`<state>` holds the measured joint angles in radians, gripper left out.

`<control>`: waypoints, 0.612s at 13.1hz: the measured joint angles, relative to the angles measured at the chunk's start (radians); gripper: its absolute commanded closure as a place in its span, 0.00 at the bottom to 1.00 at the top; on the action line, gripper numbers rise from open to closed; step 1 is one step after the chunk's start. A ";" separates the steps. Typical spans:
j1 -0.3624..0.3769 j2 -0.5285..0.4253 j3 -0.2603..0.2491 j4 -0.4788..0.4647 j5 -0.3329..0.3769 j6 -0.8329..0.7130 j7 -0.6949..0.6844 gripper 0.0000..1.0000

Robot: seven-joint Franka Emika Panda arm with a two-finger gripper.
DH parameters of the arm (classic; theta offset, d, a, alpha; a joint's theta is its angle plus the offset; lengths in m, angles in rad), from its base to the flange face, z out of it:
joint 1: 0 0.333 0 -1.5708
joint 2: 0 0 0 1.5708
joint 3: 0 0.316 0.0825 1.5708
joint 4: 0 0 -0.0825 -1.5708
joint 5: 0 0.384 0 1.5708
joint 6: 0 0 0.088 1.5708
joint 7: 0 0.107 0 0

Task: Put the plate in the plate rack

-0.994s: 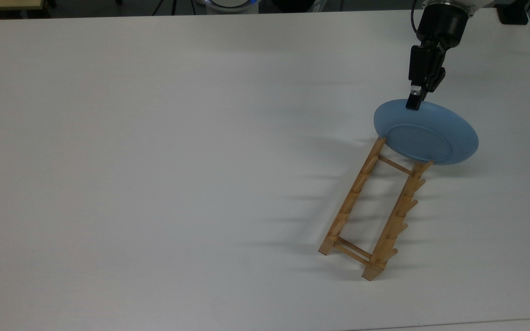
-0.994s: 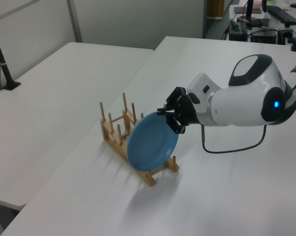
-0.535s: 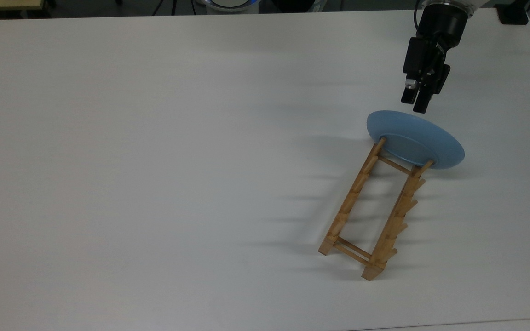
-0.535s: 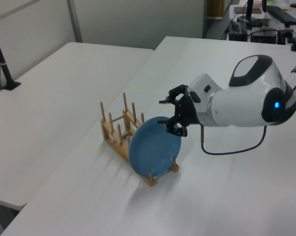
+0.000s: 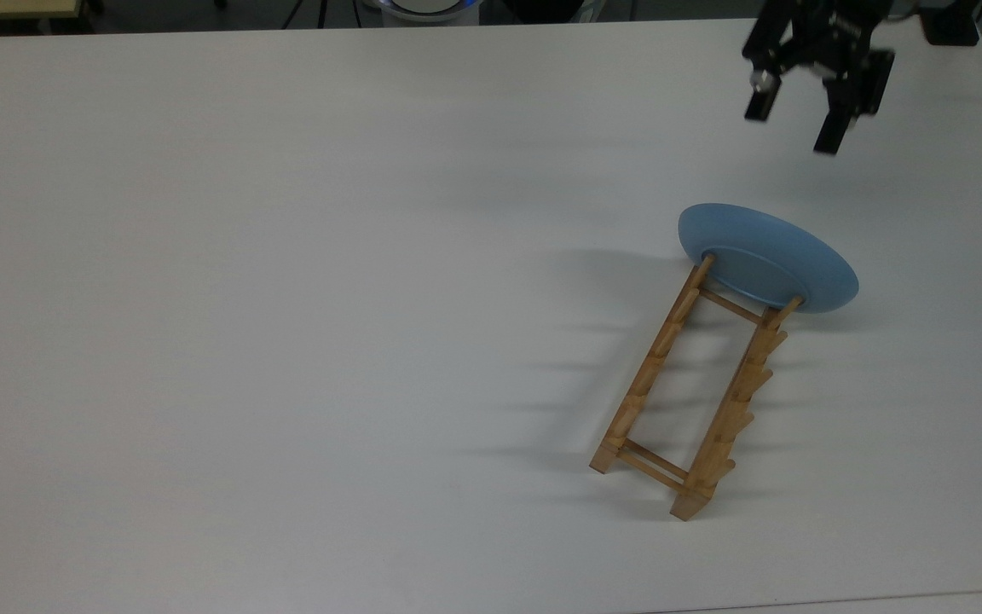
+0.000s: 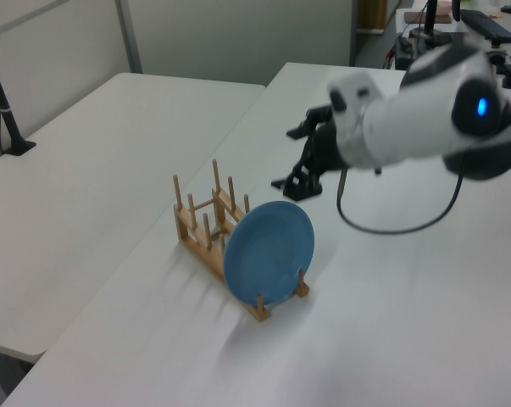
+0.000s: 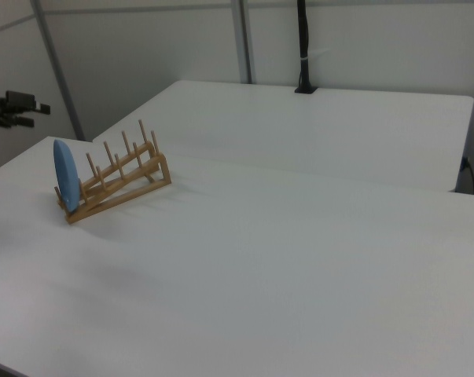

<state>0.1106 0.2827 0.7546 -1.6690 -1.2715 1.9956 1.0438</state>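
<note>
Upright, the plate (image 5: 768, 256) hides the plate rack's (image 5: 696, 388) end; end effector (image 5: 794, 124) released.

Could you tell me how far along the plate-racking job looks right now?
Done: the round light-blue plate stands on edge in the end slot of the light-wood pegged plate rack, leaning on its pegs. In hand: nothing; the black pincer is open and well clear of the plate's rim in the top view. Left: seemingly only pulling the arm away.
</note>
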 measured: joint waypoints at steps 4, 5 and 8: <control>-0.072 -0.113 -0.005 0.060 0.388 -0.037 0.000 0.00; -0.104 -0.147 -0.011 0.083 0.507 -0.072 0.000 0.00; -0.127 -0.218 -0.101 0.109 0.750 -0.154 -0.001 0.00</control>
<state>-0.0168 0.0644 0.6540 -1.5600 -0.5214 1.8416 1.0424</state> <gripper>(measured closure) 0.000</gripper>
